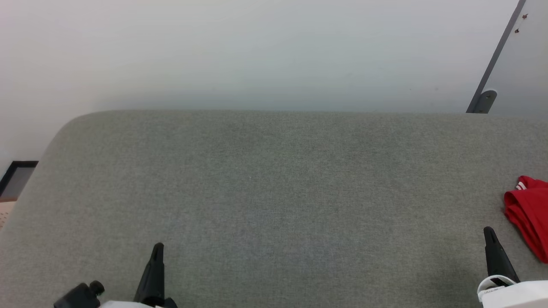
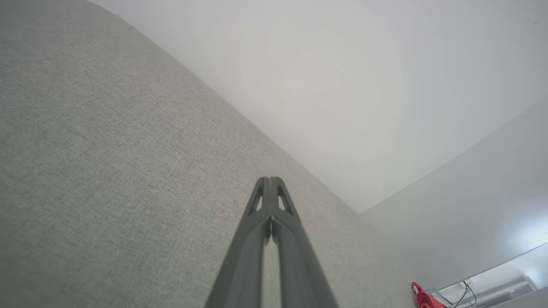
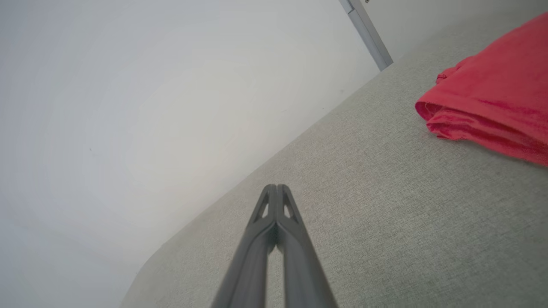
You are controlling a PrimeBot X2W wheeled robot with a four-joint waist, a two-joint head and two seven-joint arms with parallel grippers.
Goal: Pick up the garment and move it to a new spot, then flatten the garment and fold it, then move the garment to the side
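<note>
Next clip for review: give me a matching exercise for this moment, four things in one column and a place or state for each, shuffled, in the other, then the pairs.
Things:
1. garment
2. left gripper
3. right gripper
4. grey fabric surface

Places or states:
A. shut, at the lower left of the head view
B. spreads across the head view, beneath both grippers
C. red, lying at the head view's right edge
D. shut, at the lower right, beside the garment without touching it

Pairs: 1-C, 2-A, 3-D, 4-B
</note>
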